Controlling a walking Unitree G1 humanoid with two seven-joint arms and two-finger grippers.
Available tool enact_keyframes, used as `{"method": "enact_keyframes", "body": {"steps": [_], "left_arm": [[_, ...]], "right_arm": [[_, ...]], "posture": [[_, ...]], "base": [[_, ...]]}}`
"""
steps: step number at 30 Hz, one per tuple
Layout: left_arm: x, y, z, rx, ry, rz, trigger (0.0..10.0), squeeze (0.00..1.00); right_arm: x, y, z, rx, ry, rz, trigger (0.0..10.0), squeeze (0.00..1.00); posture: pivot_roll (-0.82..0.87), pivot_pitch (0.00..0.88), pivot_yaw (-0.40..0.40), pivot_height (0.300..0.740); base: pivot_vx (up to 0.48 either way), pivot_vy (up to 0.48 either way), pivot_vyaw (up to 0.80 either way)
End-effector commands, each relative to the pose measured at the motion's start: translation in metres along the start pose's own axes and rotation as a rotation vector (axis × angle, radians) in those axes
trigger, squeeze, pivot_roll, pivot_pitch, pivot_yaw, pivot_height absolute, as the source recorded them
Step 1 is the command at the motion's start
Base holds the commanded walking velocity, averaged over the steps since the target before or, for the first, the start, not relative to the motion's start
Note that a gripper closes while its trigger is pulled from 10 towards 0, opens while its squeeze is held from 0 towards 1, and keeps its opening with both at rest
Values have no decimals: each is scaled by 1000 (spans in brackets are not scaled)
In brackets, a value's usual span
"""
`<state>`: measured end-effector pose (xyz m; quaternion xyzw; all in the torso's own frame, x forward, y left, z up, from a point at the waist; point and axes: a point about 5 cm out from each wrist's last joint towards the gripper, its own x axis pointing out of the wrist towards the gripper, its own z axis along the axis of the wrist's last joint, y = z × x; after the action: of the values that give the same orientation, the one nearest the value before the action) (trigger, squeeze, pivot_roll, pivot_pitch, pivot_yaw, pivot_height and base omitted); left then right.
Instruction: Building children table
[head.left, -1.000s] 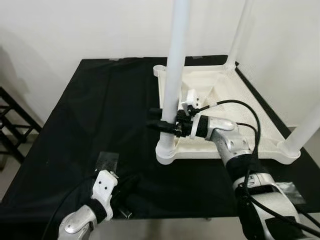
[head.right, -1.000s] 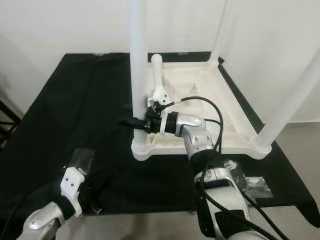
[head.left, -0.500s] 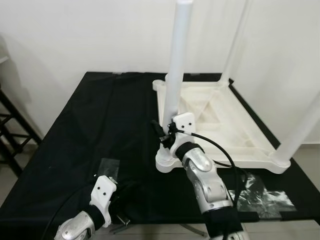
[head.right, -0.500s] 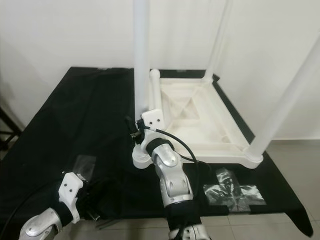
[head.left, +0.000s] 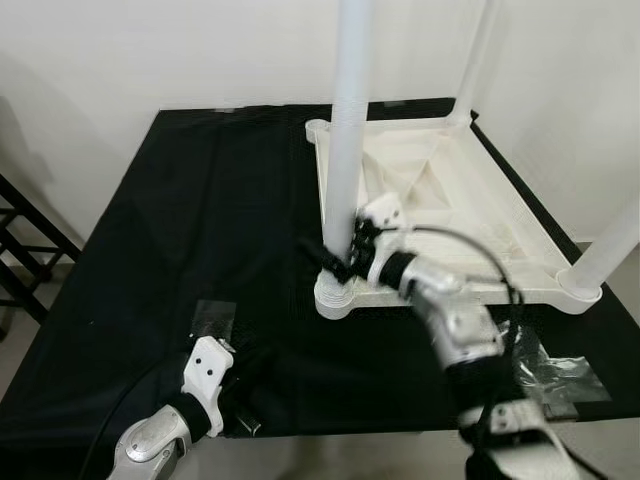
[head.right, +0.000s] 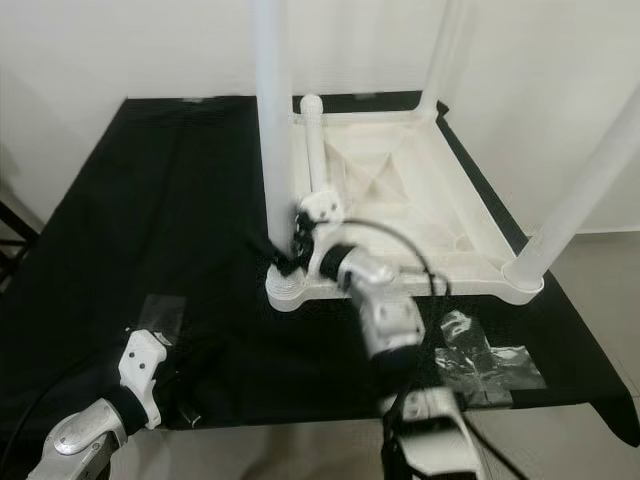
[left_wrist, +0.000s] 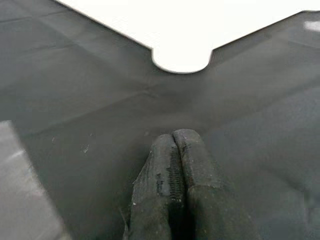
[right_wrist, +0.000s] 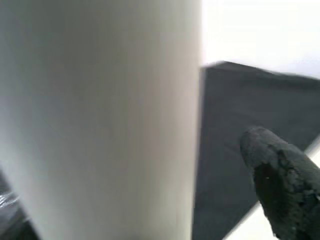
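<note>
While the upturned white table (head.left: 440, 190) is lying on the black-covered desk (head.left: 200, 230) toward its far right corner, the right gripper (head.left: 338, 258) is open at the nearest upright leg (head.left: 348, 150). In the left wrist view, the left gripper (left_wrist: 175, 165) is resting pressed together on the cloth. In the right wrist view, one fingertip (right_wrist: 275, 165) is sitting beside that leg.

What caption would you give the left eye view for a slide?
Right gripper at the base of a white leg on the upturned children's table, left gripper resting on black cloth.
</note>
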<state>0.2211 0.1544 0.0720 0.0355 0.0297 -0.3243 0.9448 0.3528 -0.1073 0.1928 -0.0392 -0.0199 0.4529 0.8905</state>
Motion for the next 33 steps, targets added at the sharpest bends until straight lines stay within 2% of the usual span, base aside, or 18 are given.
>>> {"method": "enact_keyframes", "body": {"steps": [1, 5, 8, 14, 15, 16, 19, 23, 29, 31, 32, 33], "left_arm": [[-3, 1, -3, -5, 23, -17, 10000, 0], [-4, 5, -1, 35, 13, 6, 10000, 0], [-4, 12, 5, 96, -23, 74, 10000, 0], [-4, 14, 11, 125, -79, 128, 10000, 0], [-4, 9, 15, 131, -117, 106, 10000, 0], [-5, 7, 16, 135, -128, 94, 10000, 0], [-9, 0, 17, 135, -141, 54, 10000, 0], [-12, -12, 15, 88, -141, -20, 10000, 0], [-13, -17, 13, 87, -132, -54, 10000, 0], [-16, -20, 13, 78, -131, -72, 10000, 0], [-18, -21, 14, 65, -141, -83, 10000, 0], [-18, -21, 14, 65, -141, -83, 10000, 0]], "right_arm": [[-4, -3, -1, 5, -11, 53, 10000, 0], [-3, -9, 3, -14, 8, 149, 10000, 0], [-2, -14, 2, 15, 44, 244, 10000, 0], [3, -19, -1, 24, 85, 271, 10000, 0], [3, -21, -3, 54, 89, 272, 1412, 0], [3, -22, -5, 69, 92, 271, 0, 0], [1, -24, -14, 91, 121, 239, 0, 0], [-5, -28, -25, 121, 129, 181, 0, 0], [-12, -32, -36, 112, 142, 73, 0, 0], [-24, -31, -53, 108, 147, -55, 0, 0], [-31, -27, -71, 120, 174, -237, 0, 0], [-31, -27, -71, 120, 174, -237, 0, 0]], "posture": [[65, 25, -6, 740], [75, 19, -20, 740], [93, 16, -37, 740], [97, 16, -43, 740], [102, 17, -53, 740], [102, 18, -54, 740], [106, 20, -56, 740], [99, 24, -54, 740], [98, 29, -51, 740], [72, 42, -51, 740], [60, 51, -53, 740], [60, 51, -53, 740]], "base": [[0, 0, 0], [0, 0, 0], [0, 0, 0], [0, 0, 0], [0, 0, 0], [0, 0, 0], [0, 0, 0], [0, 0, 0], [0, 0, 0], [0, 0, 0], [0, 0, 0], [0, 0, 0]]}}
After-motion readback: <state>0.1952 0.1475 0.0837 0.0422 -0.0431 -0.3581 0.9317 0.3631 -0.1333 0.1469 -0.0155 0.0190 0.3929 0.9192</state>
